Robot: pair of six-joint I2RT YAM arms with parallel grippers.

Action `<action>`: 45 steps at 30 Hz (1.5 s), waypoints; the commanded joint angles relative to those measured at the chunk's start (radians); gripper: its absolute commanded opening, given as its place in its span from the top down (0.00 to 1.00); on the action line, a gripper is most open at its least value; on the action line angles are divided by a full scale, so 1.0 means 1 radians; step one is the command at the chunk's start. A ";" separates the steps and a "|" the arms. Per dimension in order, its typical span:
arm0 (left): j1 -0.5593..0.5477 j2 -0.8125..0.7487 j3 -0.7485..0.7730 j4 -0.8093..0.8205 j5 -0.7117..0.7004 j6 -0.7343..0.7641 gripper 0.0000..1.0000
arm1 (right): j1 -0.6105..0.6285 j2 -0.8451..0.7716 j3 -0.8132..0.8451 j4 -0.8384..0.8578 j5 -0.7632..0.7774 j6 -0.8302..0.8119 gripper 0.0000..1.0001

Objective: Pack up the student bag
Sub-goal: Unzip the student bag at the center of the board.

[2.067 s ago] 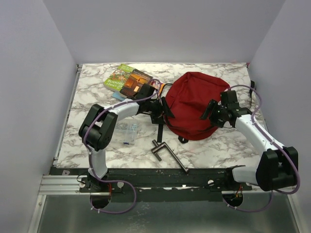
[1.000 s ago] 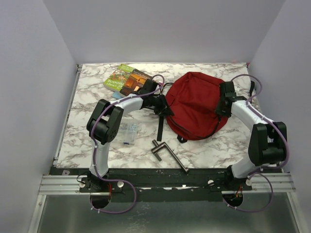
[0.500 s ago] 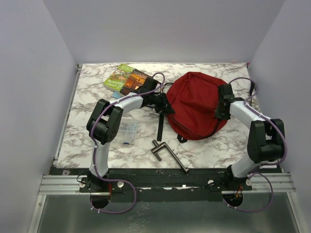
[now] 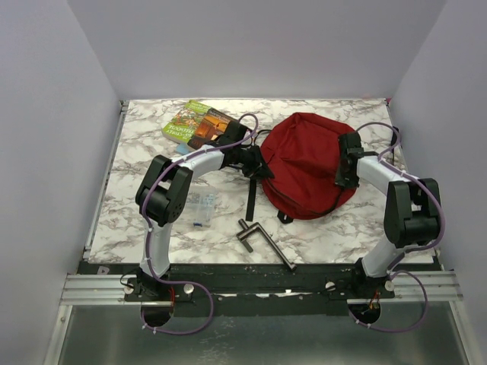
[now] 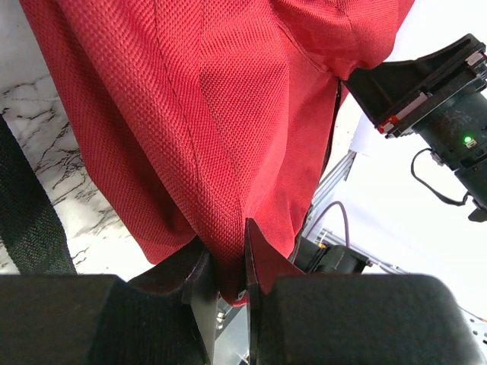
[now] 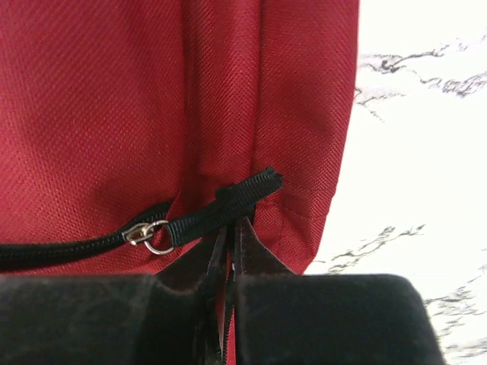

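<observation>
The student bag [image 4: 308, 163] is a dark-red backpack lying on the marble table, right of centre. My left gripper [image 4: 262, 169] is at its left edge, shut on a pinched fold of the red fabric [image 5: 190, 114]; the fold sits between the fingertips [image 5: 226, 243]. My right gripper [image 4: 344, 179] is at the bag's right side. In the right wrist view it [image 6: 232, 224] is shut on the black webbing zipper pull [image 6: 228, 199], which runs to a metal ring and slider [image 6: 148, 234] on the closed black zipper. Red fabric [image 6: 114, 99] fills the left and middle of that view.
Colourful books [image 4: 199, 125] lie at the back left. A small clear pouch [image 4: 202, 207] sits near the left arm. A grey metal bar [image 4: 262, 239] lies near the front edge, and a black strap [image 4: 251, 198] trails from the bag. The right arm's wrist [image 5: 434, 99] shows past the bag.
The right gripper has closed onto the zipper pull, and the right arm's elbow has swung in closer to the bag. The left gripper keeps its hold unmoved.
</observation>
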 commanded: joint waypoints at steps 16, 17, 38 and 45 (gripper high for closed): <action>-0.030 -0.303 -0.091 0.003 -0.247 0.165 0.37 | 0.003 -0.163 -0.059 -0.035 -0.135 0.063 0.99; -0.045 -0.299 -0.076 0.021 -0.229 0.154 0.37 | 0.003 -0.165 -0.071 -0.023 -0.140 0.071 1.00; -0.236 0.425 0.542 0.251 -0.137 -0.529 0.57 | 0.003 -0.456 -0.270 0.003 -0.551 0.170 0.99; -0.275 0.582 0.757 0.261 -0.146 -0.592 0.60 | 0.123 -0.515 -0.299 0.001 -0.694 0.218 0.99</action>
